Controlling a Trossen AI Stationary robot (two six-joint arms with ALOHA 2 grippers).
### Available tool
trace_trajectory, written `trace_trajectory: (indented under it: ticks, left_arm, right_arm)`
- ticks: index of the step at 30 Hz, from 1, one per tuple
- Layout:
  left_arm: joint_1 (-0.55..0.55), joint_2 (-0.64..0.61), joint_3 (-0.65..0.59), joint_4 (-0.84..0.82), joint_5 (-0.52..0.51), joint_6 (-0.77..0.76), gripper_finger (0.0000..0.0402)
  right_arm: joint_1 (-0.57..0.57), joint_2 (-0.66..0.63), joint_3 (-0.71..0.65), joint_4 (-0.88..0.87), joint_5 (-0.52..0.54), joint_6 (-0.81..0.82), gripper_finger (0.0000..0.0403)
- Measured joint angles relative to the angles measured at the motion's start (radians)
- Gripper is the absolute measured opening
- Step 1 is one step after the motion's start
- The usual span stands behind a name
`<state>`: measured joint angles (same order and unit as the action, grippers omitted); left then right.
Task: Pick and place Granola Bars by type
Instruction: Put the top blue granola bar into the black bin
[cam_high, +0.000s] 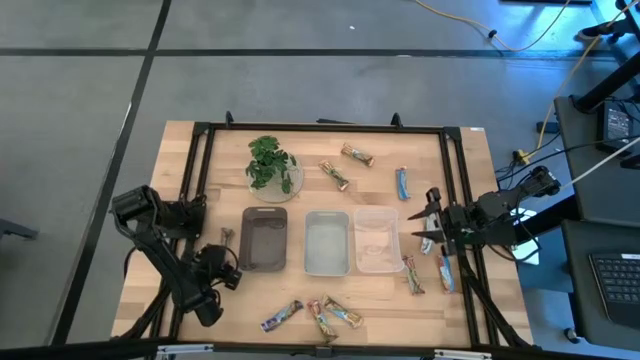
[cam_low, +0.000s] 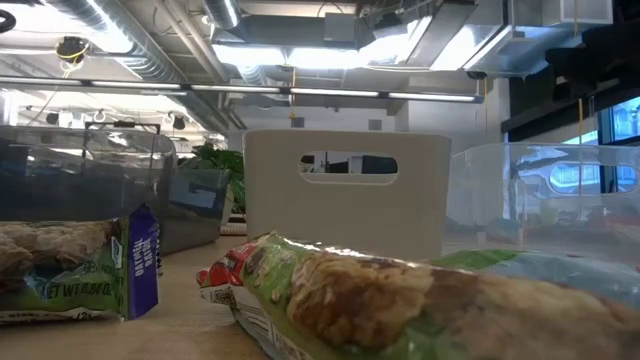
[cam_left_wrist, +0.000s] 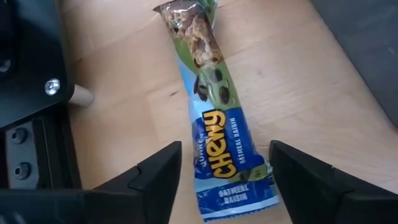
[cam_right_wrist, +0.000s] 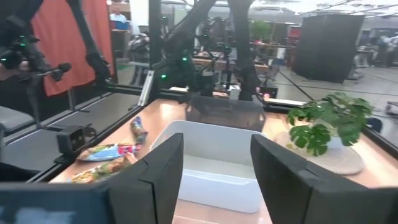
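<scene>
left gripper (cam_left_wrist: 224, 171) is spread wide, low over a blue chewy bar (cam_left_wrist: 221, 130) on the table's left-front; next it needs to drop and pinch. 3 bins (cam_high: 328, 242) sit mid-table, bars (cam_high: 358, 155) scattered around. right gripper (cam_high: 428, 223) is spread too, empty beside the clear bin.

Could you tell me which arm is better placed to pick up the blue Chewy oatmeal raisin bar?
The left: its open tool already straddles the Chewy bar, while the right tool hangs by the clear bin.
</scene>
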<state>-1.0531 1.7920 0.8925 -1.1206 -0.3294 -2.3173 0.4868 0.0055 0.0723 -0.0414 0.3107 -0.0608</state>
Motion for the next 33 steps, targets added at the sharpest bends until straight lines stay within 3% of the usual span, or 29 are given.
trace_trajectory:
  ticks: [14, 20, 26, 33]
  left_arm:
    - [0.0, 0.0, 0.0, -0.008, 0.015, 0.001, 0.0113]
    - [0.0, 0.0, 0.0, -0.017, 0.021, 0.0, 0.0103]
    - [0.0, -0.049, 0.0, -0.123, 0.103, -0.034, 0.0102]
    - [0.025, -0.148, 0.0, -0.199, -0.003, -0.028, 0.0101]
  right_arm:
    - [0.0, 0.0, 0.0, 0.0, 0.021, 0.004, 0.0191]
    - [0.0, 0.0, 0.0, 0.0, 0.021, 0.004, 0.0191]
    - [0.0, 0.0, 0.0, 0.0, 0.02, 0.004, 0.0191]
    - [0.0, 0.0, 0.0, 0.0, 0.019, 0.004, 0.0191]
